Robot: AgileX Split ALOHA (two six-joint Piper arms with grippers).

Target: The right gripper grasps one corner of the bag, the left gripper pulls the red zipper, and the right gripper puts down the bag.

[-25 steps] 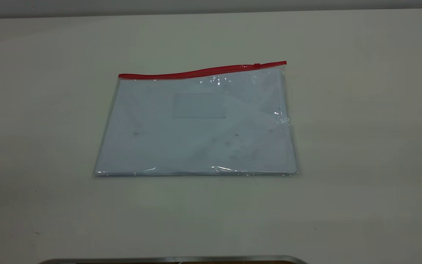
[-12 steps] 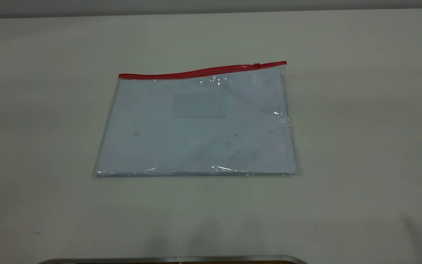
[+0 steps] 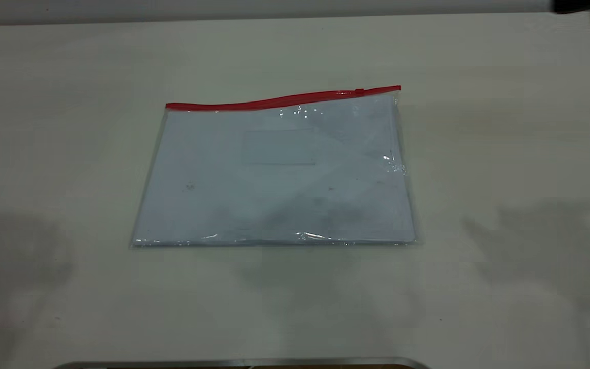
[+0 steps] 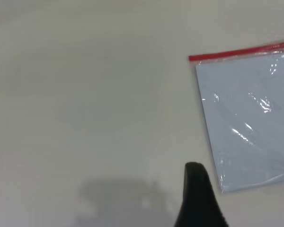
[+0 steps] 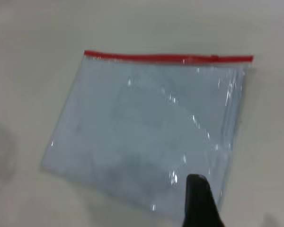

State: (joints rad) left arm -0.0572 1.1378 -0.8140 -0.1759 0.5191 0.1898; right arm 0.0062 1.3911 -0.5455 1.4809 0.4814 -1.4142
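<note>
One black finger of the left claw point(image 4: 199, 198) shows in its wrist view, above bare desk just beside the bag's near left corner; whether this claw is apart or together I cannot tell. The right claw point(image 5: 201, 201), equally unreadable, hangs off to the right of the bag. The flat clear-plastic rectangular bag point(image 3: 274, 174) lies mid-desk, long axis left-right, its thin red zipper strip point(image 3: 282, 99) along the far edge. The pale desk point(image 3: 505, 154) lies open all round.
</note>
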